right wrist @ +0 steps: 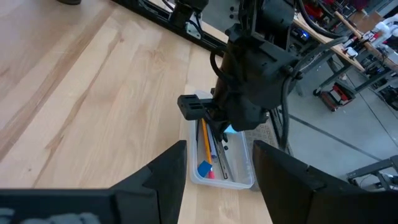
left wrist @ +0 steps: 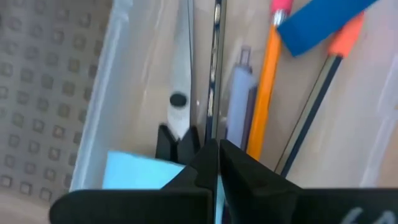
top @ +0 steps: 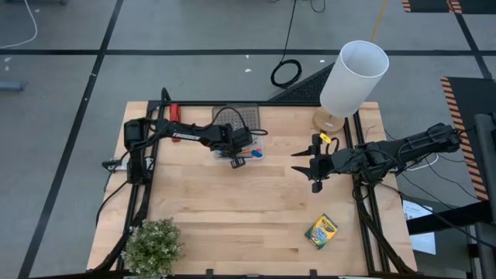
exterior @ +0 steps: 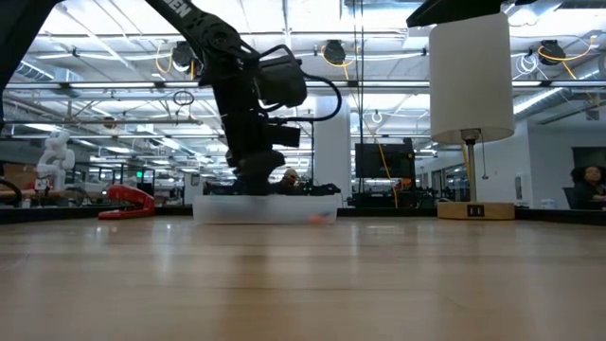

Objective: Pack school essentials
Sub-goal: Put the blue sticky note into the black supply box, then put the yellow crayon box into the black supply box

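Closest to the left wrist camera, the left gripper (left wrist: 214, 163) has its dark fingers pressed together, tips down inside the clear tray (top: 246, 147); whether anything is pinched between them I cannot tell; beyond the tips lie the scissors (left wrist: 180, 93), a silvery pen (left wrist: 238, 99), an orange pencil (left wrist: 266, 81), a dark pencil (left wrist: 311, 118), a blue eraser (left wrist: 323, 22) and, beside the fingers, the blue note pad (left wrist: 134, 171), their long axes running along the tray's length; well apart from the tray, toward the table's near right corner, lies the crayon box (top: 321, 231), not yet packed; the right gripper (top: 313, 167), fingers spread and empty, hovers between tray and crayon box, and is by my judgement the nearer arm for it.
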### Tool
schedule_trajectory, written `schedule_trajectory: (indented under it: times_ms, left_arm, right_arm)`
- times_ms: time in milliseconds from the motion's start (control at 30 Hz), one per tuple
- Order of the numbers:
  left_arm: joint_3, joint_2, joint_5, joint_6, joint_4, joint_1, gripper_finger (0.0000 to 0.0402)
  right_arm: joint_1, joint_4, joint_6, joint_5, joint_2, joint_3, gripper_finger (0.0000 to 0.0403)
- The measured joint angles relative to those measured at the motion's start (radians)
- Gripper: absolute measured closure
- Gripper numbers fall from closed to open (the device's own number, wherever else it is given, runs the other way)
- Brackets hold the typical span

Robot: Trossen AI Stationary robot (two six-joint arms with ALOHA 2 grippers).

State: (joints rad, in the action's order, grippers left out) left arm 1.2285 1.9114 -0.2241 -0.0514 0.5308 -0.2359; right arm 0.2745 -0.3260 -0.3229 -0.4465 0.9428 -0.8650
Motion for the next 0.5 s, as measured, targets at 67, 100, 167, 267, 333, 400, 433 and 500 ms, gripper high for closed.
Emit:
schedule_trajectory:
  times_ms: [67, 100, 167, 267, 333, 400, 433, 500]
  left_arm:
    - [0.0, 0.0, 0.003, -0.003, 0.027, 0.001, 0.038]
    - [0.0, 0.0, 0.003, -0.004, 0.037, 0.001, 0.038]
    - [0.0, 0.0, 0.008, -0.005, 0.056, 0.001, 0.038]
    - [0.0, -0.005, 0.015, -0.006, 0.069, 0.001, 0.038]
    - [0.0, -0.017, 0.016, -0.007, 0.083, 0.003, 0.038]
    - [0.0, -0.03, 0.016, -0.007, 0.082, 0.008, 0.038]
    - [-0.001, -0.038, 0.016, -0.007, 0.092, 0.011, 0.038]
    - [0.0, -0.053, 0.016, -0.008, 0.087, 0.019, 0.038]
  right_arm:
    - [0.0, 0.0, 0.0, -0.001, 0.0, 0.0, 0.0227]
    - [0.0, 0.0, 0.0, -0.001, 0.0, 0.0, 0.0227]
    - [0.0, 0.0, 0.0, -0.001, 0.0, 0.0, 0.0227]
    - [0.0, 0.0, -0.004, -0.002, 0.0, 0.0, 0.0227]
    - [0.0, 0.0, -0.003, -0.002, 0.0, 0.0, 0.0227]
    - [0.0, 0.0, -0.004, -0.002, 0.0, 0.0, 0.0227]
    - [0.0, 0.0, -0.004, -0.002, 0.0, 0.0, 0.0227]
    - [0.0, 0.001, -0.003, -0.002, 0.0, 0.0, 0.0227]
